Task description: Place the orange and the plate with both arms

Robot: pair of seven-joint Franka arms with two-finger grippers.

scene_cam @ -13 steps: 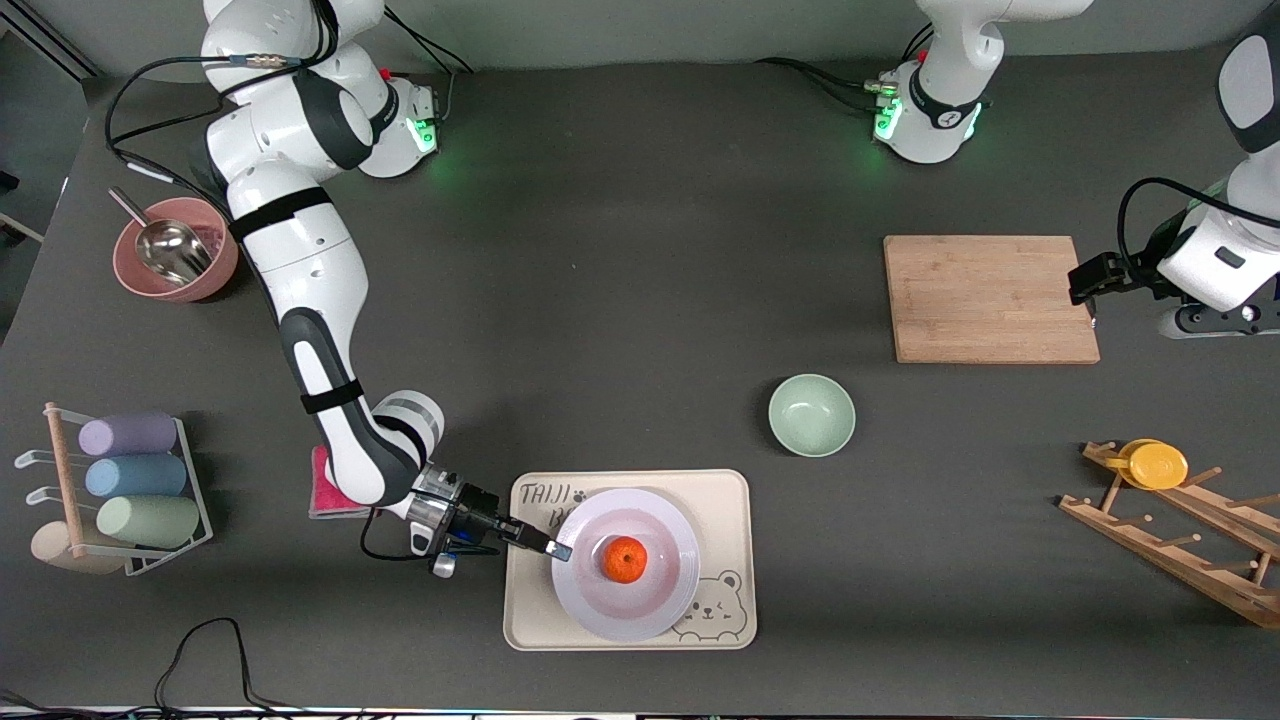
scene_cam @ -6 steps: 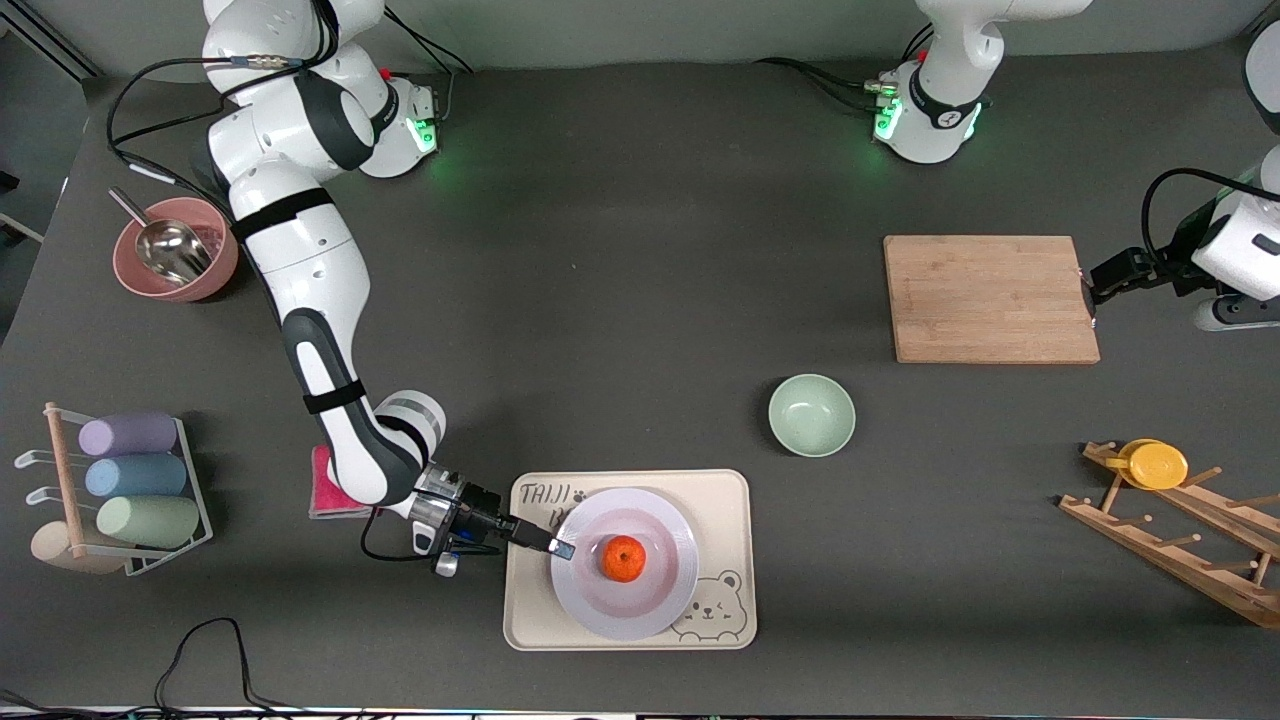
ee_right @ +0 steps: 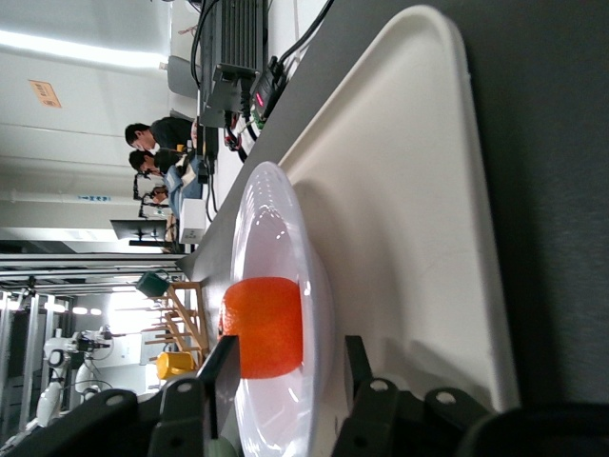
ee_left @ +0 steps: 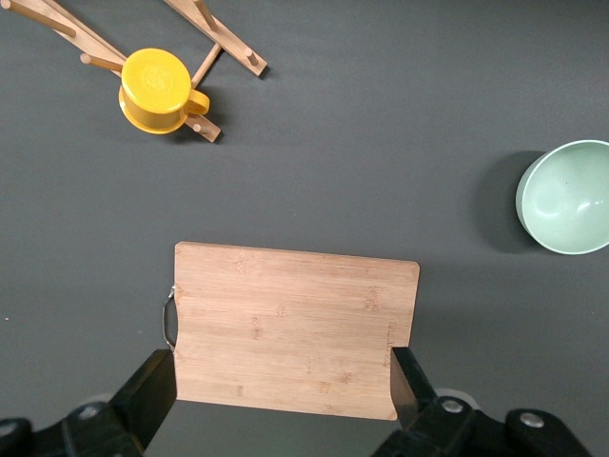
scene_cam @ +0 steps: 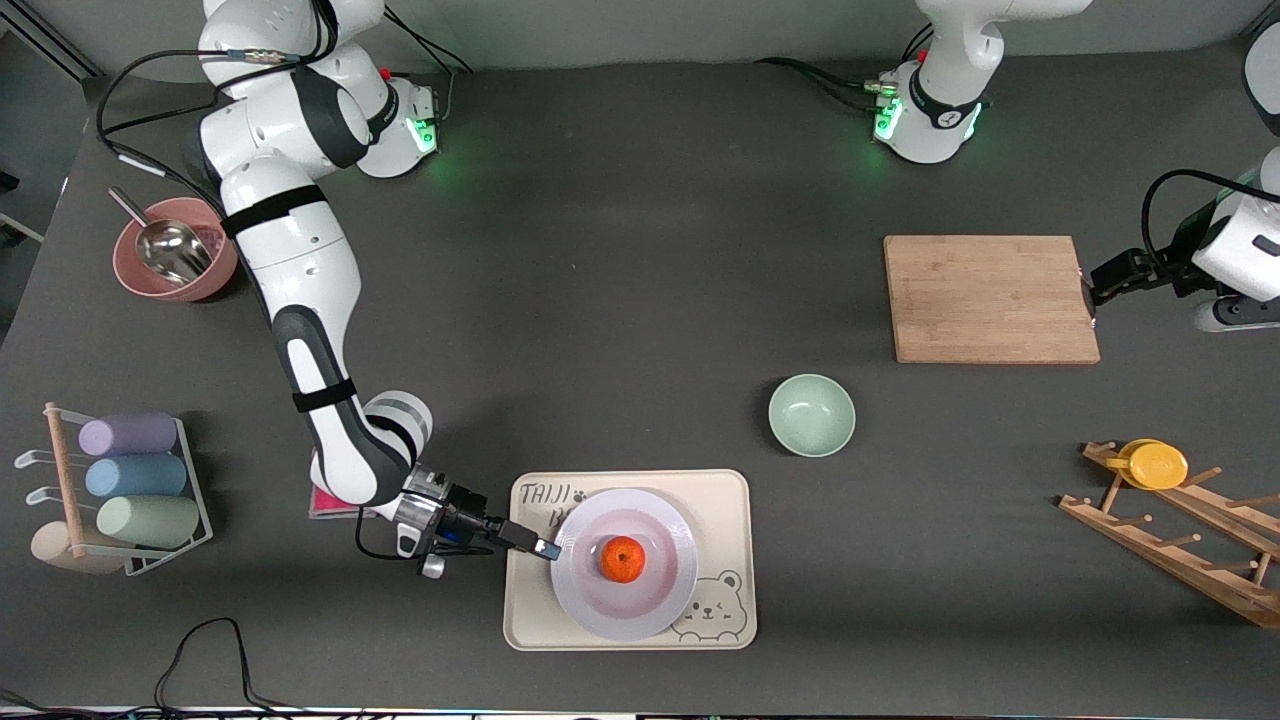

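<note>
On your tabletop (scene_cam: pixel 640 250) the tray (scene_cam: pixel 730 500) carries the plate (scene_cam: pixel 670 590), the orange (scene_cam: pixel 623 558) sitting at its centre. The right wrist view shows you the right end effector (ee_right: pixel 285 381) open astride the plate's rim. The left end effector (ee_left: pixel 284 381) hangs spread wide over the board (ee_left: pixel 285 328).

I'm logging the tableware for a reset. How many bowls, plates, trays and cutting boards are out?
Bowls: 2, mint-green bowl and pink bowl
Plates: 1, the plate
Trays: 1, bear tray
Cutting boards: 1, wooden board
Total: 5
</note>
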